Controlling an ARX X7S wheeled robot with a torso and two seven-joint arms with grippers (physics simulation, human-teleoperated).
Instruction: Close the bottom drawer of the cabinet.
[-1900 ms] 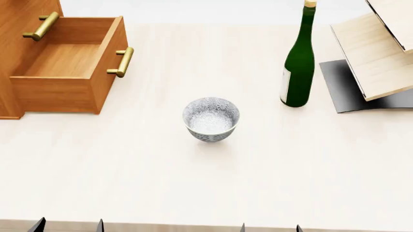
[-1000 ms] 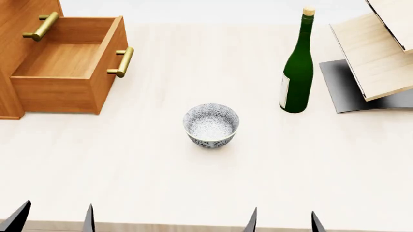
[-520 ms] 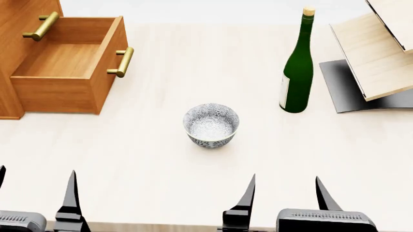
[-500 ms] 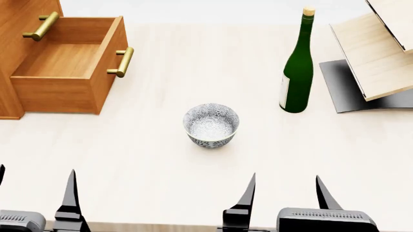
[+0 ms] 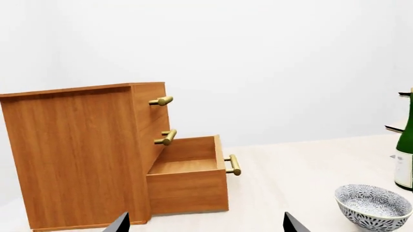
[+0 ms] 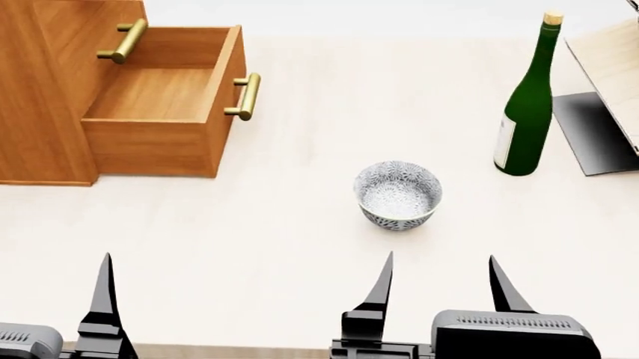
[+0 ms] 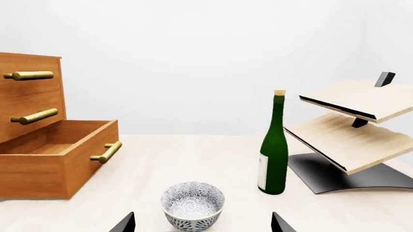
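The orange-brown cabinet (image 6: 45, 90) stands at the table's far left; it also shows in the left wrist view (image 5: 71, 154) and the right wrist view (image 7: 29, 96). Its bottom drawer (image 6: 164, 112) is pulled well out, its plain wood interior empty, its brass bar handle (image 6: 245, 96) facing right. The drawer also shows in the left wrist view (image 5: 187, 186) and the right wrist view (image 7: 58, 162). My left gripper (image 6: 40, 299) is open near the front edge, only partly in view. My right gripper (image 6: 439, 288) is open and empty at the front edge, below the bowl.
A patterned white bowl (image 6: 397, 194) sits mid-table, right of the drawer. A green wine bottle (image 6: 524, 105) stands at the back right. A pale wood rack on a black base (image 6: 604, 112) is at the far right edge.
The head view has shifted left, so the cabinet, bowl and bottle now sit further right in the picture. Both grippers came up into view at the bottom edge.
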